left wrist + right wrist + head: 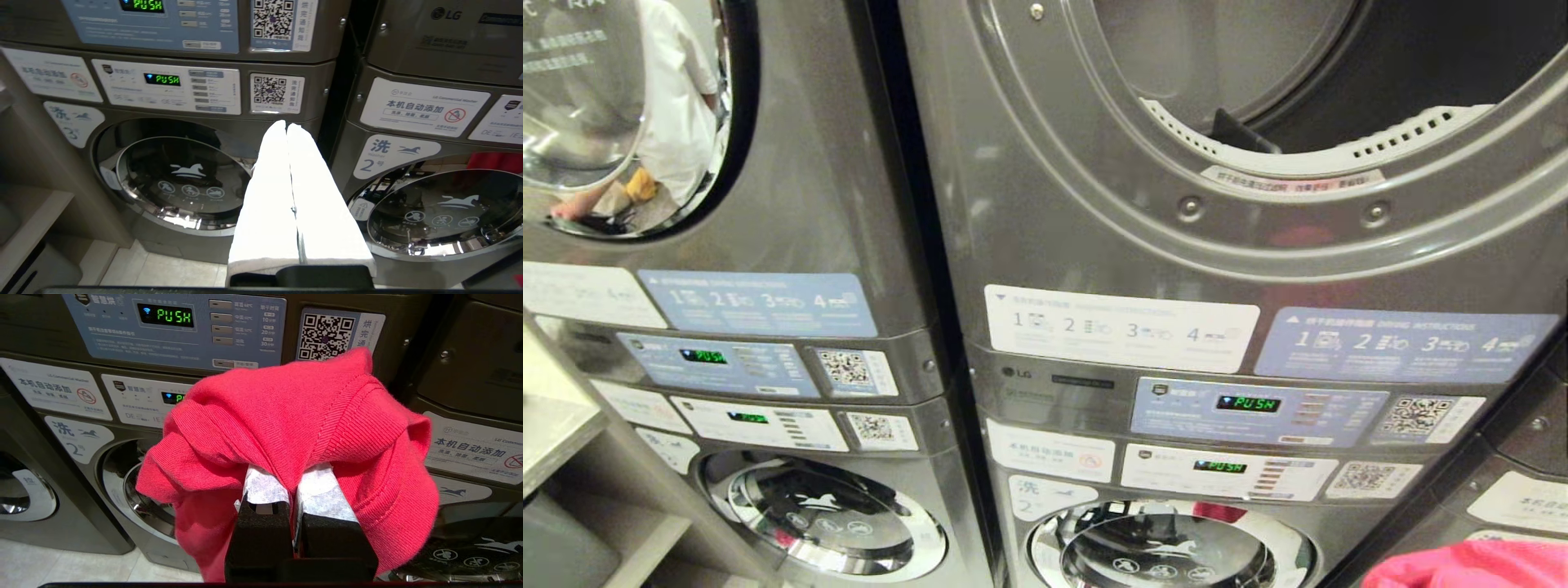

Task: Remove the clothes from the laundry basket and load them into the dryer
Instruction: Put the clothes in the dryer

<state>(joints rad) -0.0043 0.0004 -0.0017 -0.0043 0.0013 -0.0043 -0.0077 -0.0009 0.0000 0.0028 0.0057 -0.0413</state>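
1. Head view puts me close up against two stacked machine columns. The dryer (1258,163) in the right column stands open, its round mouth dark and its drum bare as far as I can see in.
2. Below that mouth sit instruction stickers and a control panel (1258,412) whose green display reads PUSH (the left column shows the same word).
3. At the near right corner of the head view a scrap of the red garment (1462,567) pokes in; no arm shows there.
4. My right gripper (292,479) is clamped on that red garment (286,428): its two white-padded fingers (261,486) pinch a fold between them, and the knit cloth drapes over and around both, hanging down on either side, held up in front of the lower washer door (135,498).
5. My left gripper (288,126) carries nothing. Its white fingers (267,196) are pressed together along their length, pointing toward the seam between the two lower washers.
6. A person in a white shirt shows as a reflection (662,106) in the left column's upper door glass.
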